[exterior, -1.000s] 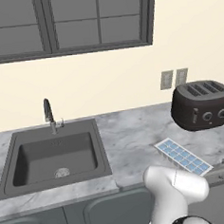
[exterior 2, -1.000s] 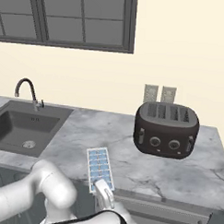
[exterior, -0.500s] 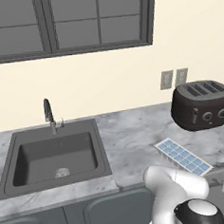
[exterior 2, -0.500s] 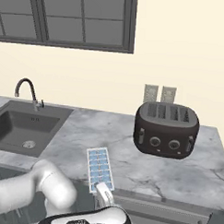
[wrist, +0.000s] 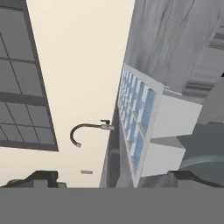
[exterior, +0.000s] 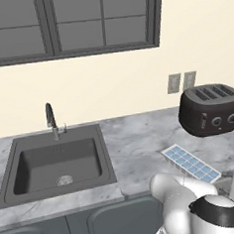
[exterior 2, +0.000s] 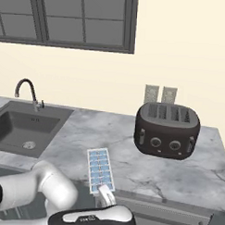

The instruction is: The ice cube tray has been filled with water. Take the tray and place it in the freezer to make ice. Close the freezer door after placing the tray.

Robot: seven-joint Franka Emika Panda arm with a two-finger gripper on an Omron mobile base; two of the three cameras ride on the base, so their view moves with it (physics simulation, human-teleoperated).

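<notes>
The ice cube tray [exterior 2: 100, 170] lies flat at the marble tabletop's [exterior 2: 144, 172] front edge, within easy reach; the tool [exterior 2: 105, 196] closes in at its near end, whether gripping I cannot tell.

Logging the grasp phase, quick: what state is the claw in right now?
Claw: at the near end of the ice cube tray; open or closed cannot be told.

No legible txt; small white mark on robot arm [exterior 2: 84, 219] (too blurry to read).
</notes>
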